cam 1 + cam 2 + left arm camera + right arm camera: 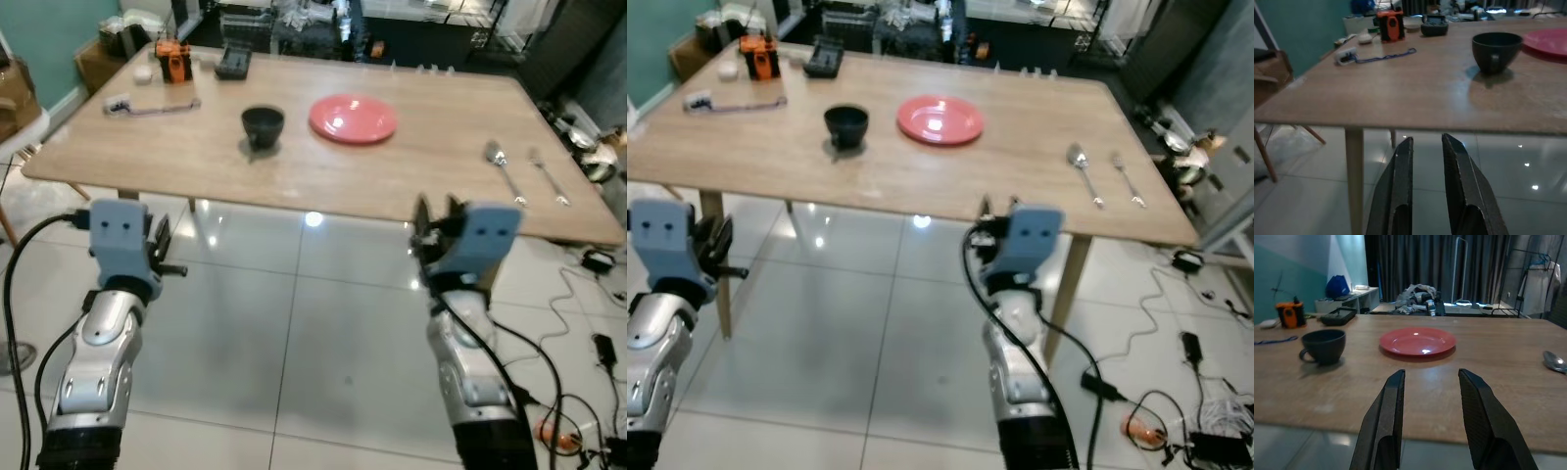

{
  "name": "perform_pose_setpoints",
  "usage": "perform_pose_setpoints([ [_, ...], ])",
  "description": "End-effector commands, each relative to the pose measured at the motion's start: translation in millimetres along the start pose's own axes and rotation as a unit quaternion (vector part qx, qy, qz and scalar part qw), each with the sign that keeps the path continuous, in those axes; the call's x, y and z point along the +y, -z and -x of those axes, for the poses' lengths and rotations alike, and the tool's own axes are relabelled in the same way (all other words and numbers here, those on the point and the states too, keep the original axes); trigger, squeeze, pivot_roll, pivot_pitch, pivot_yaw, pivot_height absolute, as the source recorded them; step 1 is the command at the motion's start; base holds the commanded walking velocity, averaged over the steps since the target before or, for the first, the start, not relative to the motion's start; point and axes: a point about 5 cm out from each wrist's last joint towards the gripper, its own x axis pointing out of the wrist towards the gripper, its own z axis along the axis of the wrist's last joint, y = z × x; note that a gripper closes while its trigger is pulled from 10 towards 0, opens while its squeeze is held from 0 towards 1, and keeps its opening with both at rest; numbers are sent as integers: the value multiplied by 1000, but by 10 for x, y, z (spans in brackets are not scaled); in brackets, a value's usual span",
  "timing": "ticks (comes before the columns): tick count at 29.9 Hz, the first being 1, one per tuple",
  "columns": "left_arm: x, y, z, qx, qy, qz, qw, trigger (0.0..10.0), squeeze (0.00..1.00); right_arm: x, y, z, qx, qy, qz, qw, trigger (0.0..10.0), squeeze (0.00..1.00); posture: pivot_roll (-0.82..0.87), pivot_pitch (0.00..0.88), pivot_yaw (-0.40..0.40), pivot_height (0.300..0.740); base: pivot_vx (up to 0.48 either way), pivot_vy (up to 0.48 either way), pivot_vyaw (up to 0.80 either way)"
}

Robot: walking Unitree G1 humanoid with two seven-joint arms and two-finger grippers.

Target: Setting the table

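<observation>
Short of table edge, right gripper (1429, 423) hovers above tabletop height, fingers apart, empty, likely lined up for reach. Straight ahead of it: red plate (1418, 341) on wooden table (411, 176). Dark cup (1323, 345) left of plate; spoon (503, 166) and fork (549, 176) off to right, well apart from plate. Left gripper (1427, 188) lower, slightly above tabletop, fingers slightly parted, empty; way ahead over table edge clear. Beyond cup: orange device (173, 61), black case (233, 63), lanyard (1383, 57). Cables (1176, 392) on floor right.
</observation>
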Motion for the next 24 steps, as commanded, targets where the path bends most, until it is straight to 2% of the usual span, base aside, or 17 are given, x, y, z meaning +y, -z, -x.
perform_pose_setpoints([
  [1, -77, 1, -9, 3, 13, 1, 1000, 10000, 0, -137, 44, 26, 14, 24, 2, 1000, 10000, 0, 34, 18, 48, 740, 461, 0, -800],
  [18, -154, 16, 20, 8, 29, 0, 1000, 10000, 0, -247, 63, 37, 29, 41, 26, 998, 10000, 0, 28, 26, 46, 740, 459, 0, -795],
  [24, -174, 15, 41, 7, 37, -16, 999, 10000, 0, -160, 58, 31, 32, 10, 27, 999, 10000, 0, 28, 30, 45, 740, 411, 0, 0],
])
